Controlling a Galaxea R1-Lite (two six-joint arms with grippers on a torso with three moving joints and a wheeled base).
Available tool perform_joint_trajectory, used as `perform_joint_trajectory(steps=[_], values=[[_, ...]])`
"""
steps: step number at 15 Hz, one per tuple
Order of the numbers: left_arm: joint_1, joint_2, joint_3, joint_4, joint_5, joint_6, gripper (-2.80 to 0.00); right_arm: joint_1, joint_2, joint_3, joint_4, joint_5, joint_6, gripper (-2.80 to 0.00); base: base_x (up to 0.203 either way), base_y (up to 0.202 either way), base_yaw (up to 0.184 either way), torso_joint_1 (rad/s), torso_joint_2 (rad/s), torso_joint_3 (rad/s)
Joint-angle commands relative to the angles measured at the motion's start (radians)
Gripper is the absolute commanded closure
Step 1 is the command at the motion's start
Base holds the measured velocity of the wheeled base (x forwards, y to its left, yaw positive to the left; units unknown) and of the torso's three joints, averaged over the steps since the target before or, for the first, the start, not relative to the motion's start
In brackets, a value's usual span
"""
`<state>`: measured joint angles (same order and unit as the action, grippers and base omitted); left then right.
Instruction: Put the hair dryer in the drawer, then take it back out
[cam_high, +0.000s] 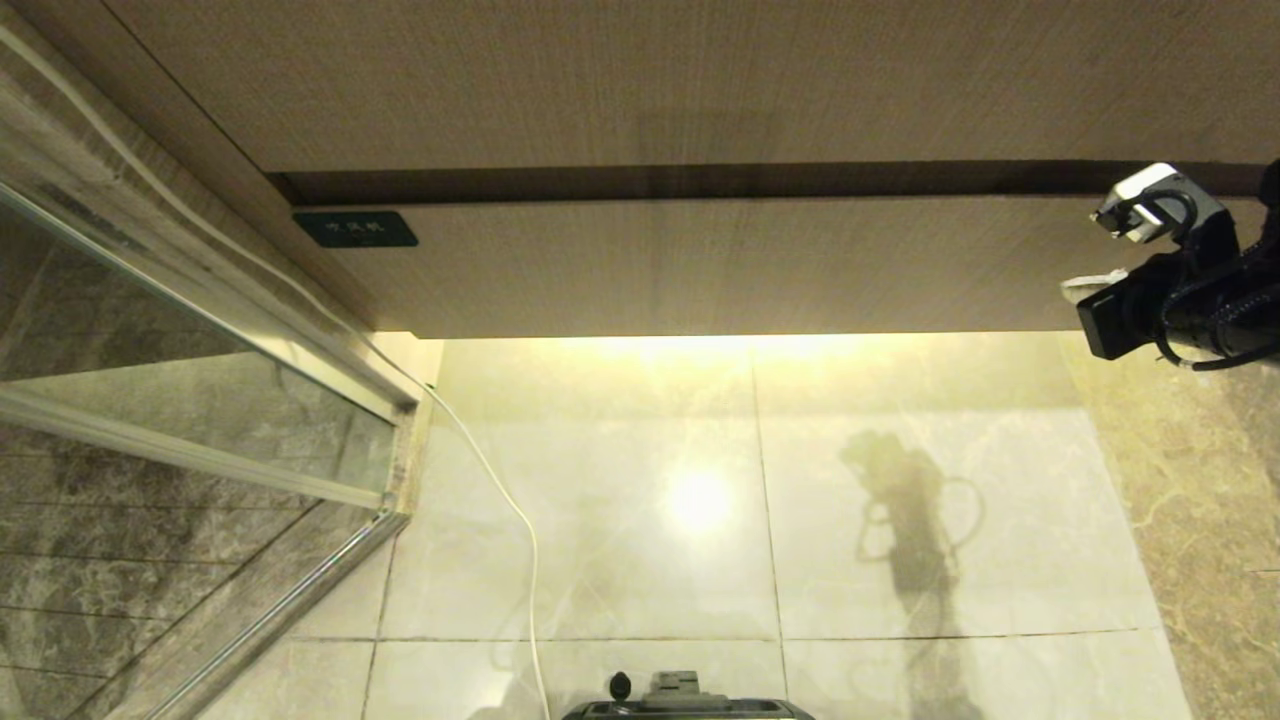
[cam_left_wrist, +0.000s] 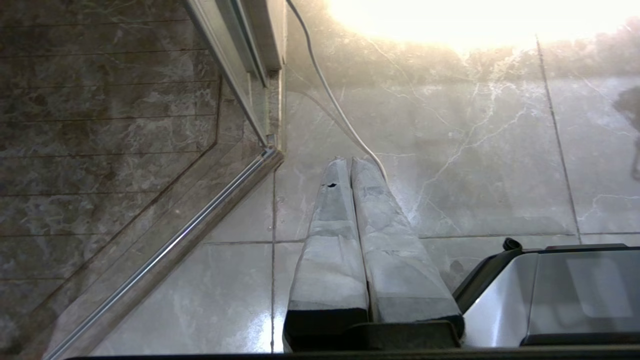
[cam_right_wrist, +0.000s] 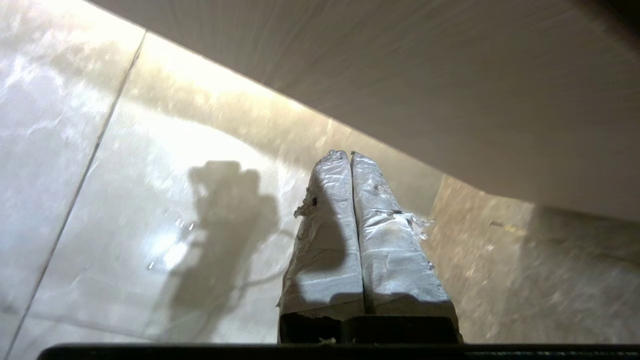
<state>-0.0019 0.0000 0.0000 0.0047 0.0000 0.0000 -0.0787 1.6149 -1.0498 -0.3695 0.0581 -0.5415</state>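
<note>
The drawer (cam_high: 750, 265) is a wide light brown wood-grain front, not quite shut under the countertop, with a small dark label (cam_high: 355, 229) at its left end. The hair dryer is out of view. My right arm (cam_high: 1190, 290) reaches in at the right end of the drawer front. In the right wrist view the right gripper (cam_right_wrist: 348, 155) is shut and empty, its taped fingers (cam_right_wrist: 325, 240) pointing at the lower edge of the drawer (cam_right_wrist: 425, 75). The left gripper (cam_left_wrist: 348, 161) hangs shut and empty over the floor tiles, parked.
A glass shower door with a metal frame (cam_high: 200, 440) stands at the left. A thin white cable (cam_high: 500, 500) runs down across the glossy floor tiles (cam_high: 700, 500). My base (cam_high: 690, 700) shows at the lower edge. A brown marble strip (cam_high: 1200, 520) borders the right.
</note>
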Motion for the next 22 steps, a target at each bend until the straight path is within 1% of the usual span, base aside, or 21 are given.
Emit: perform_joint_trajectory(steps=[1, 3, 5, 7, 9, 12, 14, 16, 18, 20, 21, 22], values=[[-0.001, 0.000, 0.002, 0.000, 0.000, 0.000, 0.00, -0.002, 0.022, -0.020, -0.015, 0.002, -0.003, 0.00, 0.000, 0.000, 0.000, 0.000, 0.00, 0.000], [0.000, 0.000, 0.002, 0.000, 0.000, 0.000, 0.00, -0.013, 0.002, -0.016, 0.010, 0.003, -0.002, 0.00, 0.000, 0.000, 0.000, 0.000, 0.00, 0.000], [0.000, 0.000, 0.002, 0.000, 0.000, 0.000, 0.00, -0.017, -0.057, 0.004, 0.074, 0.016, -0.003, 0.00, 0.000, 0.000, 0.000, 0.000, 0.00, 0.000], [-0.001, 0.000, 0.002, 0.000, 0.000, 0.000, 0.00, -0.026, -0.132, 0.052, 0.145, 0.033, -0.008, 0.00, 0.000, 0.000, 0.000, 0.000, 0.00, 0.000], [0.000, 0.000, 0.002, 0.000, 0.000, 0.000, 0.00, -0.027, -0.207, 0.117, 0.183, 0.036, -0.012, 0.00, 0.000, 0.000, 0.000, 0.000, 0.00, 0.000], [0.000, 0.000, 0.002, 0.000, 0.000, 0.000, 0.00, -0.017, -0.370, 0.229, 0.236, 0.035, -0.015, 0.00, 0.000, 0.000, 0.000, 0.000, 0.00, 0.000], [0.000, 0.000, 0.001, 0.000, 0.000, 0.000, 0.00, -0.001, -0.512, 0.330, 0.266, 0.035, -0.015, 0.00, 0.000, 0.000, 0.000, 0.000, 0.00, 0.000], [0.000, 0.000, 0.001, 0.000, 0.000, 0.000, 0.00, 0.012, -0.665, 0.463, 0.274, 0.033, -0.013, 0.00, 0.000, 0.000, 0.000, 0.000, 0.00, 0.000], [-0.001, 0.000, 0.002, 0.000, 0.000, 0.000, 0.00, 0.050, -0.802, 0.595, 0.267, 0.029, -0.005, 0.00, 0.000, 0.000, 0.000, 0.000, 0.00, 0.000], [0.000, 0.000, 0.002, 0.000, 0.000, 0.000, 0.00, 0.121, -0.987, 0.736, 0.232, 0.027, 0.024, 0.00, 0.000, 0.000, 0.000, 0.000, 0.00, 0.000], [0.000, 0.000, 0.002, 0.000, 0.000, 0.000, 0.00, 0.162, -1.076, 0.800, 0.214, 0.026, 0.054, 0.00, 0.000, 0.000, 0.000, 0.000, 0.00, 0.000], [0.000, 0.000, 0.001, 0.000, 0.000, 0.000, 0.00, 0.201, -1.174, 0.857, 0.200, 0.026, 0.102, 0.00, 0.000, 0.000, 0.000, 0.000, 0.00, 0.000]])
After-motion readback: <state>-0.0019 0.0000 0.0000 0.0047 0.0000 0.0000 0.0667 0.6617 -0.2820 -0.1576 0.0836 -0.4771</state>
